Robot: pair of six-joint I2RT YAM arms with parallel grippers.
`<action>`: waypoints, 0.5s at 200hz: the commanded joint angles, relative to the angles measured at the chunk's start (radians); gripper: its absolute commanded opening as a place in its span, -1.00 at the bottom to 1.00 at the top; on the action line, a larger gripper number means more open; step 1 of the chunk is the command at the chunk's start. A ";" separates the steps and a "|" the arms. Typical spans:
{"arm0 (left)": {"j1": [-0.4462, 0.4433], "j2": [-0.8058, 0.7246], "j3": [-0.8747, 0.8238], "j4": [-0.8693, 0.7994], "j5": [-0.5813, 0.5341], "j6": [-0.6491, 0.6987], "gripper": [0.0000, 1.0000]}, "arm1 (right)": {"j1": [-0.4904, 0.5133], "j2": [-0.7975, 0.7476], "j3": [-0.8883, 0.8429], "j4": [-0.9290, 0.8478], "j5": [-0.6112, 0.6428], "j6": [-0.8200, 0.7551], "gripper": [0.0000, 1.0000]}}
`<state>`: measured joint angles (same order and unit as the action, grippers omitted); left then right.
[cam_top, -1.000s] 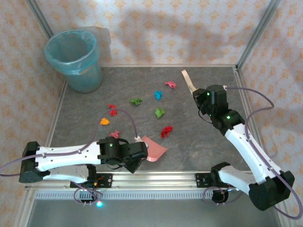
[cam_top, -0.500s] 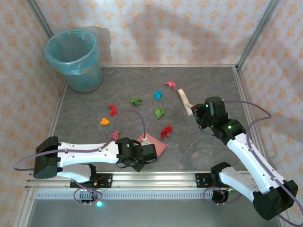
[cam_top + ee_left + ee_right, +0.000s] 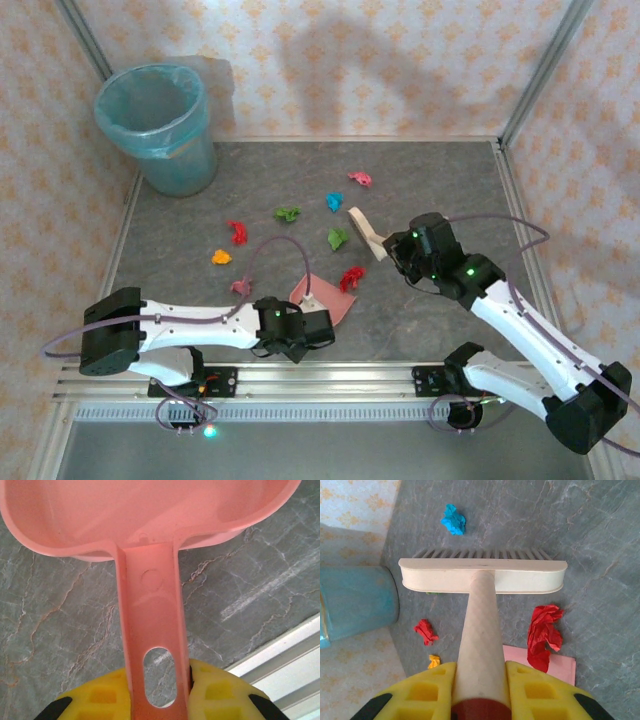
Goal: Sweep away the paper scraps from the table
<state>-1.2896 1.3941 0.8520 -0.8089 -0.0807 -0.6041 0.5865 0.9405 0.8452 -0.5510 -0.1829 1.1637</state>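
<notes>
Left claw [image 3: 159, 692] pinches the handle of the pink dustpan [image 3: 322, 298]; right claw [image 3: 481, 692] pinches the brush [image 3: 482, 575] by its handle. One red scrap [image 3: 351, 278] lies at the dustpan's rim, with the brush head just beyond it. The remaining paper scraps [image 3: 338, 238] lie scattered on the surface [image 3: 450, 180], farther from the dustpan.

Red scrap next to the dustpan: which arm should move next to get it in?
Right. The right gripper grips the brush, whose head sits just beyond the red scrap; the left gripper only holds the dustpan, its mouth beside that scrap.
</notes>
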 commanded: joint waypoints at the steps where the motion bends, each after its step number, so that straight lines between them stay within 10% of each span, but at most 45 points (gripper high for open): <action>1: -0.002 -0.003 -0.034 0.029 -0.029 -0.011 -1.00 | 0.031 -0.020 0.002 -0.001 0.038 0.035 -1.00; 100: -0.001 0.009 -0.055 0.094 -0.067 -0.014 -1.00 | 0.207 -0.108 0.002 -0.048 0.051 0.186 -1.00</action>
<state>-1.2896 1.3945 0.8097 -0.7250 -0.0971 -0.6041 0.7677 0.8783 0.8368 -0.5865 -0.1638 1.2919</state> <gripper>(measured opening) 0.217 0.228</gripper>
